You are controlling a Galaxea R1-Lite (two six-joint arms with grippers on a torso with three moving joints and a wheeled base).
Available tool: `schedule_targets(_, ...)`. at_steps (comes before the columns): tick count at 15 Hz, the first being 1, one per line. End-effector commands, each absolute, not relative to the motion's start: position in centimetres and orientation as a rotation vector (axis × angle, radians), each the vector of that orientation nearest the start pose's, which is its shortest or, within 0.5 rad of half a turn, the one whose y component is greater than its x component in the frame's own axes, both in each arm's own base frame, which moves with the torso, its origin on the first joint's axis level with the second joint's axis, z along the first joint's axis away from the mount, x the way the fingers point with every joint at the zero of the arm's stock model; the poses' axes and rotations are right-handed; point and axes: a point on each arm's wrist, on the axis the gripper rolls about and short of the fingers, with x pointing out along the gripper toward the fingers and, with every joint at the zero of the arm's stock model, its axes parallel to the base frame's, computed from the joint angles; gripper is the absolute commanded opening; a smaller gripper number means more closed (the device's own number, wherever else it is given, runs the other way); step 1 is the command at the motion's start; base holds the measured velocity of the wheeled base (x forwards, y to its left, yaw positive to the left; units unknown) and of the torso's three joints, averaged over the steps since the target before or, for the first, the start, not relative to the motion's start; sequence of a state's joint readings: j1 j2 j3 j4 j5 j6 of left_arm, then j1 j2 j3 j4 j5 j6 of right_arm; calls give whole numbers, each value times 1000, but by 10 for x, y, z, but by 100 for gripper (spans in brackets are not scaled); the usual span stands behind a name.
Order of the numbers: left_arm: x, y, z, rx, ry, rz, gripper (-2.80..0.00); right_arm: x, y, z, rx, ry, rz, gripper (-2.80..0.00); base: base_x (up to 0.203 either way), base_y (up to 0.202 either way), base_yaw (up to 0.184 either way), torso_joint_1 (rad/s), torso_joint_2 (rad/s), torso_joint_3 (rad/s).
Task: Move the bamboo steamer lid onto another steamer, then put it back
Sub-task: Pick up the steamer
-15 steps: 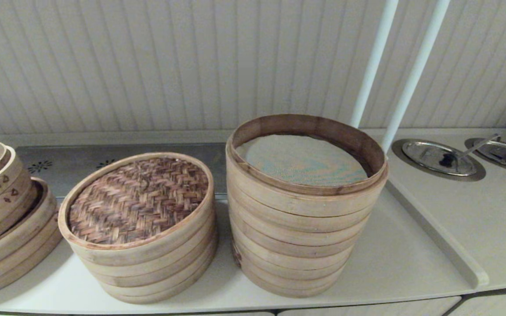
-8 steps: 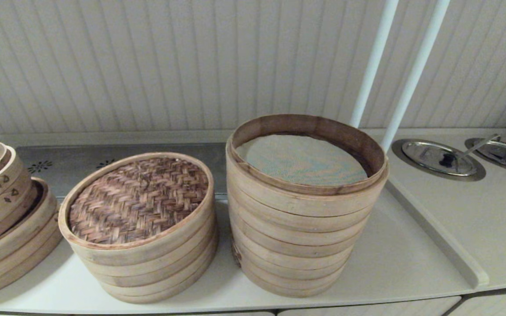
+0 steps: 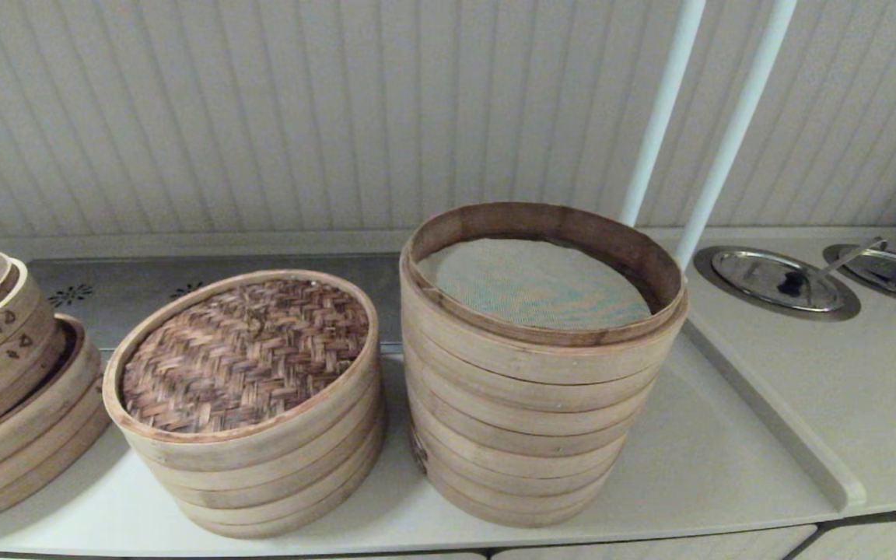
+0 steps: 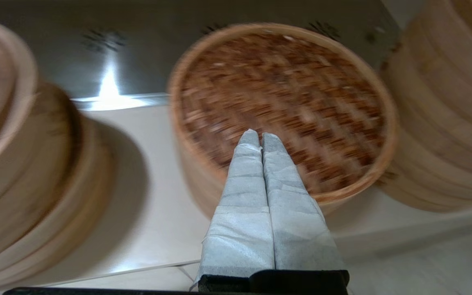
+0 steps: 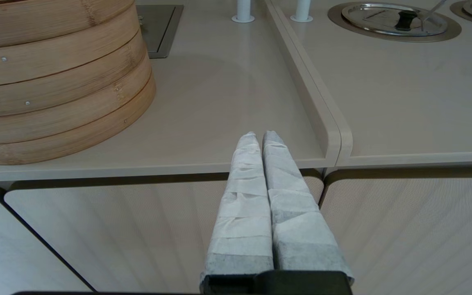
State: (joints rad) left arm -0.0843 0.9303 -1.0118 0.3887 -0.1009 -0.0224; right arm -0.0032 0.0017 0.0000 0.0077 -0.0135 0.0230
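Zero steps done, by the look of it: the round lid with dark brown herringbone-woven bamboo top and pale wooden rim (image 3: 246, 354) sits on the short pale bamboo stack (image 3: 261, 474) at lower centre-left of the head view, untouched. The target, the tall stack of pale bamboo rings with dark inner rim and grey-green mesh liner (image 3: 537, 365), stands just beside it at frame centre, uncovered.

Left gripper (image 4: 262, 138), fingers pressed together and holding nothing, hovers over the near edge of the lid in the left wrist view; contact can't be confirmed. Right gripper (image 5: 259, 137), fingers together as well, empty, is parked in front of the beige counter (image 5: 219, 102), near the tall stack's base.

Left: grasp the lid, lift, place on tall stack, then return it. All of that is pending.
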Motion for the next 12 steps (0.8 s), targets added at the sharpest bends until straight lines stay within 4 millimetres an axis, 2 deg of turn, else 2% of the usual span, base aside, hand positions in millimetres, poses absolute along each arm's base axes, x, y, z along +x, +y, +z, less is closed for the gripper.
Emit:
schedule_targets(1, 145, -27, 306, -58, 504, -242, -280, -22, 0, 74, 23, 12, -17, -280, 0, 0, 0, 0, 0, 0)
schedule_targets(2, 157, -34, 308, -78, 545, -254, -280, -22, 0, 74, 23, 12, -17, -280, 0, 0, 0, 0, 0, 0)
schedule_targets(6, 209, -78, 291, -95, 753, -240, -280, -22, 0, 74, 23, 12, -17, -280, 0, 0, 0, 0, 0, 0)
schedule_targets(9, 227, -101, 285, -118, 818, -187, -280, -22, 0, 74, 22, 12, -17, -280, 0, 0, 0, 0, 0, 0)
schedule_targets(10, 232, -106, 283, -122, 819, -144, 0, -22, 0, 74, 21, 12, -17, -280, 0, 0, 0, 0, 0, 0)
schedule_targets(12, 236, -112, 281, -123, 814, -108, 0, -22, 0, 74, 20, 12, -17, -280, 0, 0, 0, 0, 0, 0)
